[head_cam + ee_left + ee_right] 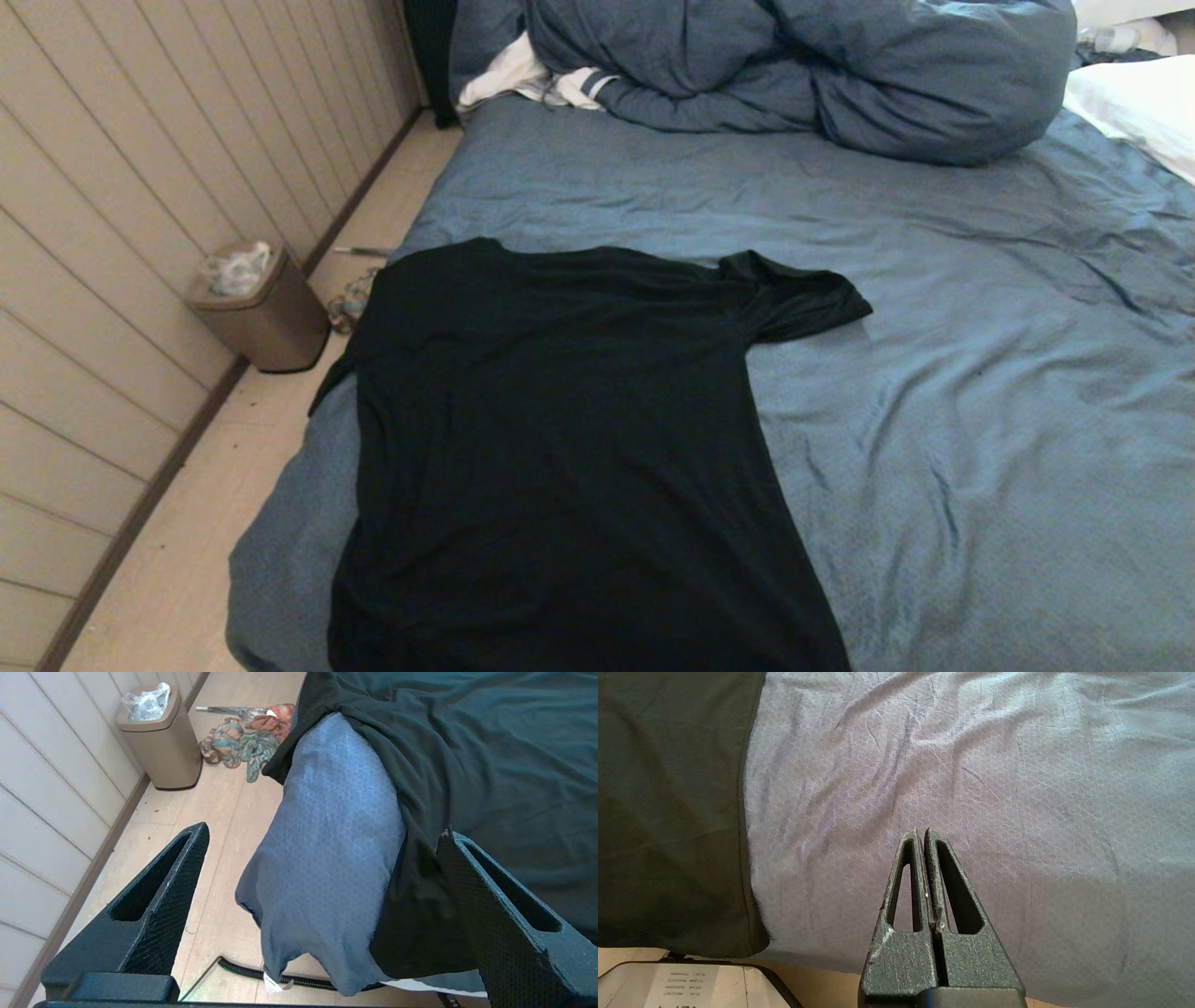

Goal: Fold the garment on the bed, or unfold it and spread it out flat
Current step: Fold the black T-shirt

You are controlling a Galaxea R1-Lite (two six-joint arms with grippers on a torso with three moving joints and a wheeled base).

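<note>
The garment (pixel 560 439), a black T-shirt with its plain side up, lies spread flat on the near left part of the bed (pixel 934 373). One sleeve (pixel 803 299) sticks out toward the right; its left edge hangs over the bed's side. Neither arm shows in the head view. My left gripper (pixel 322 833) is open and empty, hovering above the bed's near left corner, where the garment (pixel 467 765) drapes. My right gripper (pixel 923 833) is shut on nothing, above bare sheet (pixel 971 765) to the right of the garment's hem (pixel 668 812).
A bunched blue duvet (pixel 803 65) and a white striped cloth (pixel 523 79) lie at the head of the bed. A white pillow (pixel 1139 103) sits far right. On the floor left stand a brown bin (pixel 261 308) and colourful cloth (pixel 247 737); a black cable (pixel 252 970) runs below.
</note>
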